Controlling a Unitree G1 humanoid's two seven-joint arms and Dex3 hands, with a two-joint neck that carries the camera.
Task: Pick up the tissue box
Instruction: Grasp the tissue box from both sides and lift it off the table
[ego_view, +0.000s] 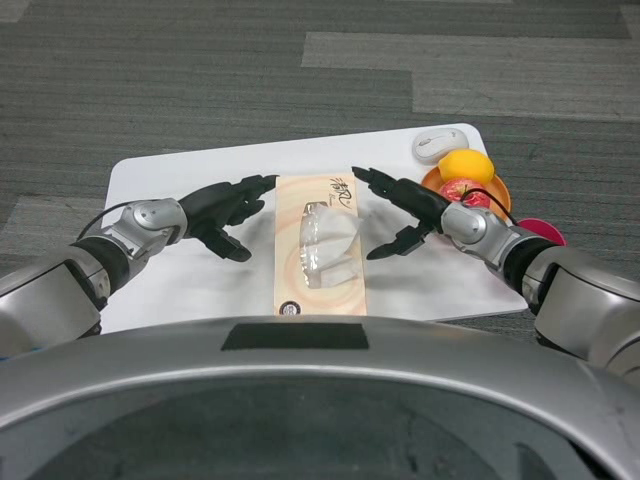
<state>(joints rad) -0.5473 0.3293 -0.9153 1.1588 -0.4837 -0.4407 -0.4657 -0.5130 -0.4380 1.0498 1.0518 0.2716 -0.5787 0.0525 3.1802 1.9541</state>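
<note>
The tissue box (320, 245) is long and beige with a clear plastic slot on top, and it lies lengthwise in the middle of the white table (170, 170). My left hand (226, 212) hovers just left of the box, fingers spread, its fingertips close to the box's far left corner. My right hand (405, 208) is just right of the box, fingers apart, with its upper fingers reaching toward the far right corner. Neither hand holds anything, and whether either touches the box is unclear.
An orange plate (497, 192) at the table's right rear holds a yellow fruit (466, 166) and a red fruit (460, 192). A white computer mouse (439, 144) lies behind it. A pink object (545, 232) peeks out behind my right forearm. Grey carpet surrounds the table.
</note>
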